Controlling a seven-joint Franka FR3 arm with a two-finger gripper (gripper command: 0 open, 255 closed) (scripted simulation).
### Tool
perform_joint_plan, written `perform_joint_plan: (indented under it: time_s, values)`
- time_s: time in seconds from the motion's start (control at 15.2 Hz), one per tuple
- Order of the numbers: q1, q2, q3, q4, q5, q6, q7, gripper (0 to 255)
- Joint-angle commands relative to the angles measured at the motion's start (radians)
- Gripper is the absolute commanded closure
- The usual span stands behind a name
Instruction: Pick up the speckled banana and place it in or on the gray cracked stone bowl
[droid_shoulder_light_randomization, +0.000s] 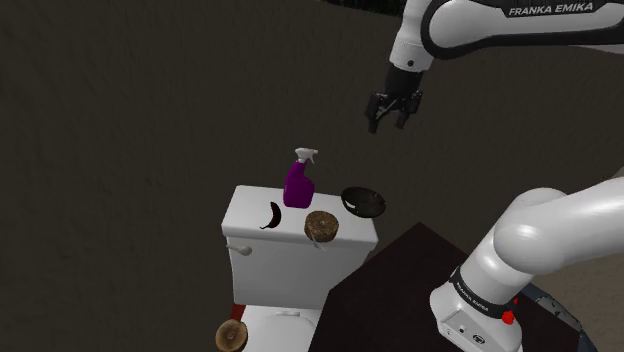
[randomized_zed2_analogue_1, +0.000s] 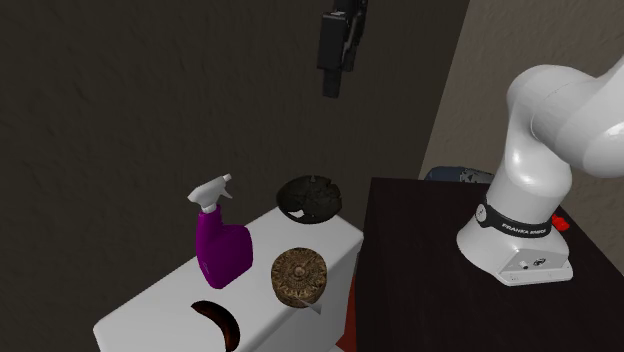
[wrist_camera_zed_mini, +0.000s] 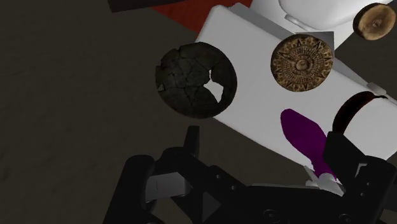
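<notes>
The white arm goes up from its dark stand, bends over at the top and reaches to the shoulder view's left. Its black jaws hang high in the air and point down. They are apart and hold nothing. In the second exterior view they hang near the top, above the bowl and far from it.

Down below is a white toilet tank with four things on its lid. The banana is very dark and curved. It lies flat on the lid near the end at the shoulder view's left, just beside a purple spray bottle with a white top. The bottle stands upright.

The bowl is dark and round and sits at the other end of the lid. In the wrist view it has cracks all over, and part of it sticks out past the corner of the tank. It is empty.

A brown round disc with carved marks lies near the front edge, between the banana and the bowl. A second brown disc sits lower down, by the toilet seat.
</notes>
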Motion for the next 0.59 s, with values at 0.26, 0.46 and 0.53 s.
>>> perform_joint_plan:
  time_s: [0.26, 0.46, 0.53]
  values:
    - [0.003, 0.138, 0.085, -0.044, 0.011, 0.168, 0.134, 0]
    - [0.000, 0.232, 0.129, -0.040, 0.003, 0.248, 0.208, 0]
    - [-0.001, 0.266, 0.144, -0.035, -0.003, 0.274, 0.234, 0]
